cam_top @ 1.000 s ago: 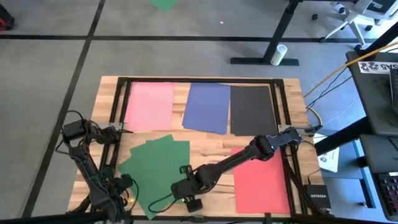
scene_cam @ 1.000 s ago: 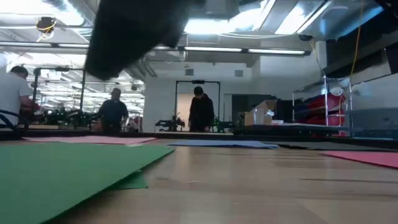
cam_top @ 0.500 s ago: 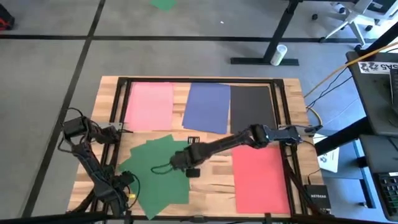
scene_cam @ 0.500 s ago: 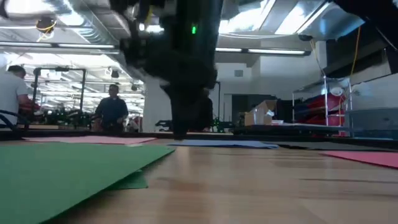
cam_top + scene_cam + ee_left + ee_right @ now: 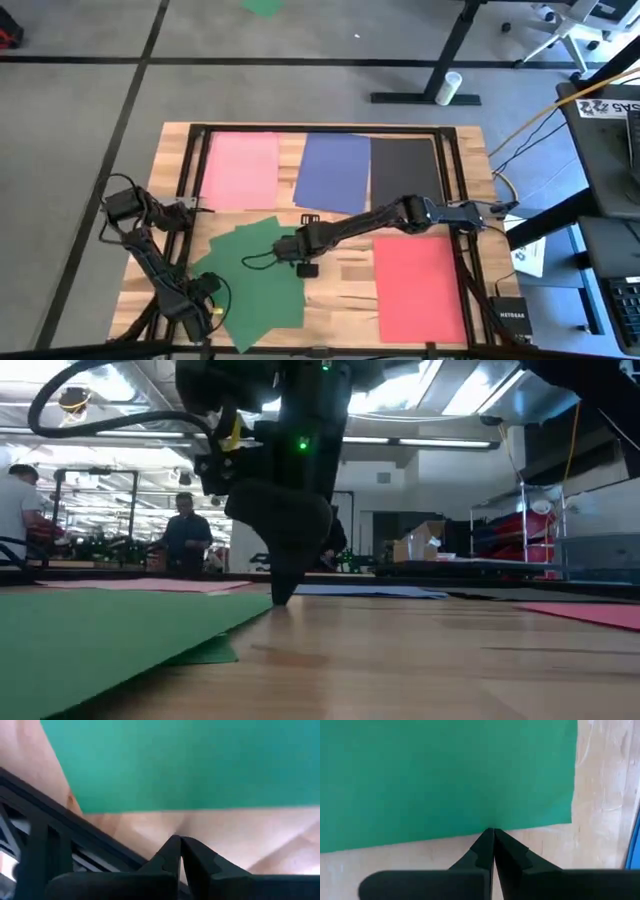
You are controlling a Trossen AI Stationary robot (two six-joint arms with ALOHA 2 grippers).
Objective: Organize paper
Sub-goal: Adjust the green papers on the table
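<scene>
Right tool (image 5: 283,598) points down, tip at or just above the wooden tabletop (image 5: 420,660), just beside the corner of the top green sheet (image 5: 110,635). Green light lit on the arm above it. A second green sheet (image 5: 205,651) sticks out from under the first. Pink sheet (image 5: 150,585), blue sheet (image 5: 365,591) and a black sheet (image 5: 590,612) lie farther back. People (image 5: 185,545) stand in the room behind.
</scene>
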